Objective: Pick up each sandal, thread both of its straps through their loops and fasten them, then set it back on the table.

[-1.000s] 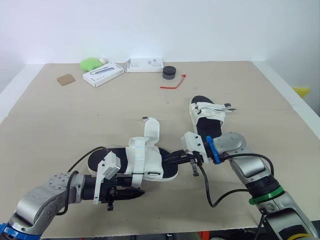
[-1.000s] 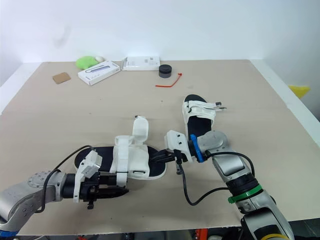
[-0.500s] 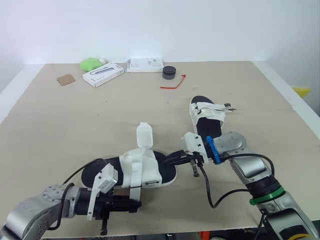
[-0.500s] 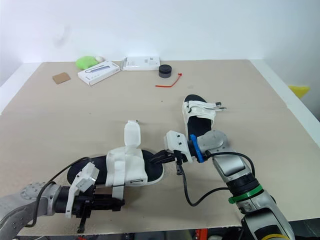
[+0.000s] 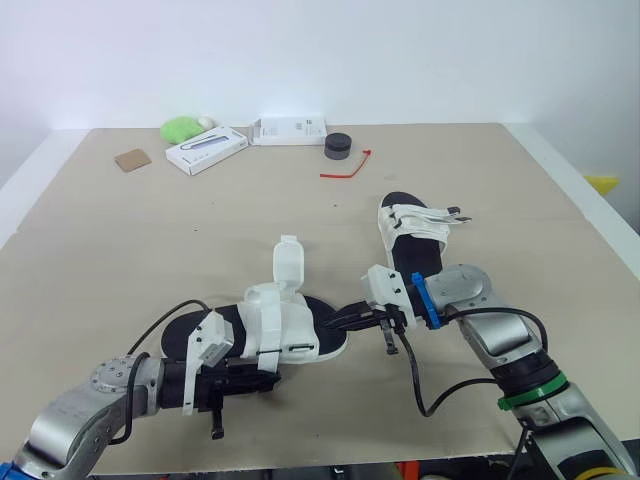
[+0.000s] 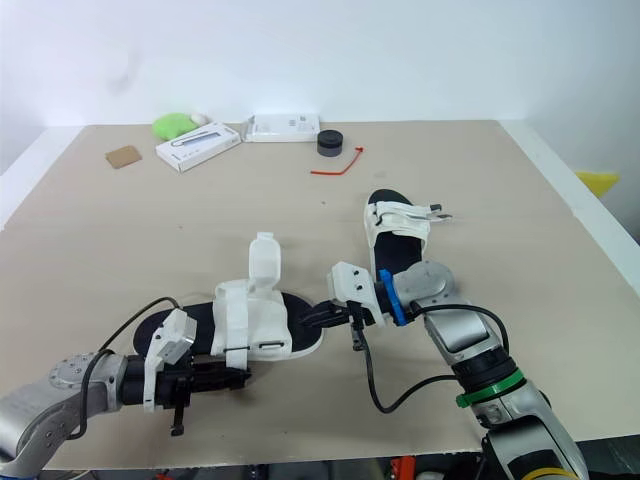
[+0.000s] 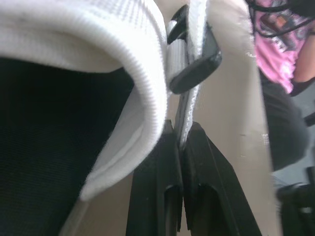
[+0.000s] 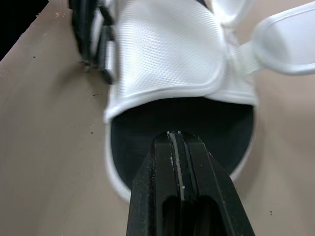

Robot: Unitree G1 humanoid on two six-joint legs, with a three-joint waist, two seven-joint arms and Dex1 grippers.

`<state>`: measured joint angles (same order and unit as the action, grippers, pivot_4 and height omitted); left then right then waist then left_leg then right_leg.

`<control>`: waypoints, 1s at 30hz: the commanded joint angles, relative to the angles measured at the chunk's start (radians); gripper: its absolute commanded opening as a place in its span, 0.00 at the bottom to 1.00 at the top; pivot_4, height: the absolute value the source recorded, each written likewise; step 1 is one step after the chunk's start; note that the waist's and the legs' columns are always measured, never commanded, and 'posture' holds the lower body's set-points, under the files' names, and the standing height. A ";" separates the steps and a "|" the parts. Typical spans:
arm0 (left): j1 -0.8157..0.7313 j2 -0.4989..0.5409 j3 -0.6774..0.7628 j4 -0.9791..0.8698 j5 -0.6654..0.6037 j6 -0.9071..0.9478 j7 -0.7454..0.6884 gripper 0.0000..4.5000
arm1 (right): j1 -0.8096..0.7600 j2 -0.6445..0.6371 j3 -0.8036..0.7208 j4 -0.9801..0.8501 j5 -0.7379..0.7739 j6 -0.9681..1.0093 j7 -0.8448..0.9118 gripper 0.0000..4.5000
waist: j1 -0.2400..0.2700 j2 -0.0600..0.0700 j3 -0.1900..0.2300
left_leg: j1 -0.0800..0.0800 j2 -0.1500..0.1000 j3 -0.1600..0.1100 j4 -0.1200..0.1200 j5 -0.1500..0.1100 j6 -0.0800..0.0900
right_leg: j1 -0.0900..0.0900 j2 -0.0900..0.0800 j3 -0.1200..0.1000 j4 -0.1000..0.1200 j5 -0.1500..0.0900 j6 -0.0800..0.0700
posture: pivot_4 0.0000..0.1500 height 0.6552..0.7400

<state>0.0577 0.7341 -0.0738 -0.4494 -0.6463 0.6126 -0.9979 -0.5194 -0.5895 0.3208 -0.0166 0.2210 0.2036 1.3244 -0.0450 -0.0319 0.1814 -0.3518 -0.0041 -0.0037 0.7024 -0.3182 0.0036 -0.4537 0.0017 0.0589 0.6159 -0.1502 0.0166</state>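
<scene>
Two sandals lie on the worktop. The far sandal is right by the right arm, while the near sandal lies between both arms, its long axis running left to right across the robot.

The left gripper comes in at its near side edge, closed on a thin white side strap just below a black loop. The right gripper points along the sole from the right-hand end. Its fingers are pressed together over the black footbed, and I cannot tell whether they pinch anything.

The wide strap stands upright and unfastened above the middle of the sandal. It is nearer the right gripper, and the left one is busy, so threading probably falls to the right gripper, reaching leftward along the sandal's length.
</scene>
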 commanded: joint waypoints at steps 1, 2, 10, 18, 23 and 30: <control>-0.063 0.009 -0.032 0.059 0.057 -0.060 -0.054 0.01 | -0.019 0.006 -0.009 -0.018 0.010 0.002 -0.001 0.00 | 0.000 0.000 0.000 | 0.000 0.000 0.000 0.000 0.000 0.000 | 0.000 0.000 0.000 0.000 0.000 0.000 | 1.00 1.00; -0.091 0.007 -0.046 0.082 0.072 -0.077 -0.074 0.01 | -0.023 0.009 -0.012 -0.018 0.014 0.006 -0.003 0.00 | 0.000 0.000 0.000 | 0.000 0.000 0.000 0.000 0.000 0.000 | 0.000 0.000 0.000 0.000 0.000 0.000 | 1.00 1.00; -0.317 -0.031 -0.160 0.219 0.161 -0.155 -0.215 0.01 | -0.041 0.024 -0.018 -0.020 0.021 0.027 -0.010 0.00 | 0.001 0.000 0.000 | -0.001 0.000 0.001 0.001 0.000 0.000 | 0.000 0.000 0.000 0.000 0.001 0.001 | 1.00 1.00; -0.513 -0.087 -0.212 0.365 0.222 -0.204 -0.319 0.01 | -0.030 0.021 -0.020 -0.036 0.024 0.036 -0.022 0.00 | 0.001 0.000 0.000 | -0.002 -0.001 0.001 0.001 0.000 0.000 | 0.000 0.000 0.000 -0.001 0.001 0.001 | 1.00 1.00; -0.594 -0.102 -0.225 0.422 0.247 -0.218 -0.388 0.01 | -0.029 0.025 -0.025 -0.041 0.023 0.040 -0.034 0.00 | 0.001 0.000 0.000 | -0.003 -0.001 0.001 0.001 0.000 0.000 | 0.000 0.000 0.000 0.000 0.001 0.001 | 1.00 1.00; -0.491 -0.078 -0.190 0.284 0.178 -0.074 -0.353 0.01 | -0.034 0.030 -0.027 -0.046 0.018 0.047 -0.066 0.00 | -0.001 0.000 0.000 | -0.002 -0.001 0.000 0.001 -0.001 0.002 | -0.001 0.000 0.003 0.000 0.001 0.001 | 1.00 1.00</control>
<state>-0.4459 0.6496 -0.2752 -0.1091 -0.4421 0.5290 -1.3589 -0.5416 -0.5698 0.3069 -0.0146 0.2251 0.2602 1.2624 -0.0462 -0.0323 0.1813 -0.3546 -0.0048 -0.0042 0.7034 -0.3195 0.0058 -0.4550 0.0016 0.0614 0.6156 -0.1497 0.0173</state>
